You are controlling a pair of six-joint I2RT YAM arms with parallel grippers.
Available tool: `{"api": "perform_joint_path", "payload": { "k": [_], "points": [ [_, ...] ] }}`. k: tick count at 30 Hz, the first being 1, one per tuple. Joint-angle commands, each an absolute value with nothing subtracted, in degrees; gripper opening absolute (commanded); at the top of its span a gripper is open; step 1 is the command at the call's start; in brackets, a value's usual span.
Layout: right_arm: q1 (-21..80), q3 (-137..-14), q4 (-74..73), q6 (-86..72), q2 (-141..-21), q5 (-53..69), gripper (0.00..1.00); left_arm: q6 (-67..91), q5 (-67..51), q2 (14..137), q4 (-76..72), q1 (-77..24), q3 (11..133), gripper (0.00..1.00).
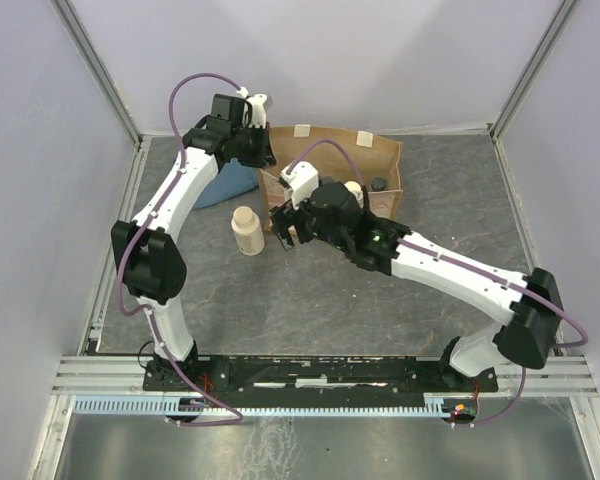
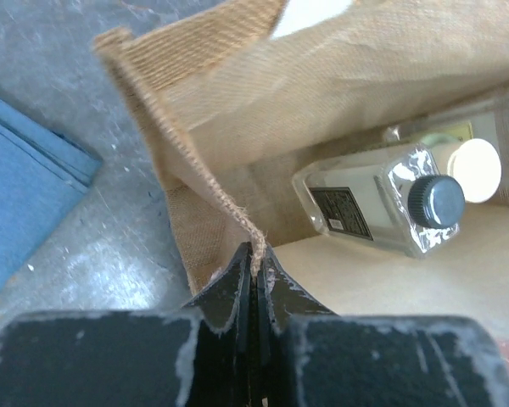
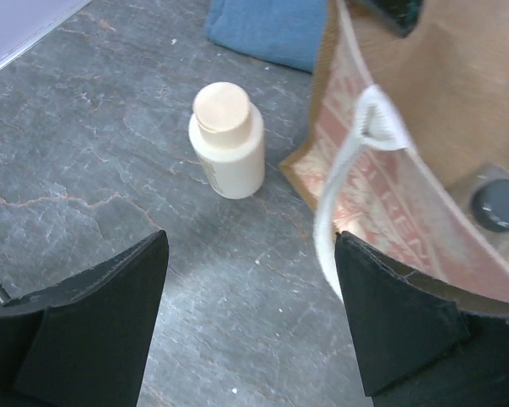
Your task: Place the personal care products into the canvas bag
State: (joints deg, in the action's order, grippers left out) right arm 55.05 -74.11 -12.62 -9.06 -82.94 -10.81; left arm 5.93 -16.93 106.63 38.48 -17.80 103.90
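Note:
The canvas bag stands open at the back of the table. My left gripper is shut on the bag's left rim; it also shows in the top view. Inside the bag lie a clear dark-capped bottle and the pale yellow jar. The beige bottle with its cream cap stands upright on the table left of the bag. My right gripper is open and empty, high over the table between the beige bottle and the bag's printed side. A second dark-capped bottle is not clearly visible.
The folded blue cloth lies left of the bag, behind the beige bottle. A cream rope handle hangs down the bag's side next to my right finger. Frame posts and walls stand close on the left, right and back.

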Motion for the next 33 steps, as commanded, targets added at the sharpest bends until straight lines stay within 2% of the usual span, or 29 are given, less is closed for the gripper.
{"api": "perform_joint_path", "payload": {
  "k": [1, 11, 22, 33],
  "points": [
    [57.1, -75.4, -0.8, -5.8, -87.9, -8.4, 0.87, 2.6, -18.3, 109.5, 36.3, -15.9, 109.2, 0.03],
    [58.2, -78.5, 11.5, -4.0, -100.1, -4.8, 0.88, 2.5, -19.3, 109.9, 36.3, -13.5, 110.7, 0.03],
    [58.3, -88.6, 8.5, -2.0, -111.5, -7.3, 0.90, 2.4, -20.2, 108.6, 36.3, -12.6, 110.2, 0.03],
    [57.7, -94.1, 2.8, -2.7, -116.8, -11.7, 0.91, 2.2, -20.1, 106.5, 36.3, -12.3, 108.5, 0.03]
  ]
}}
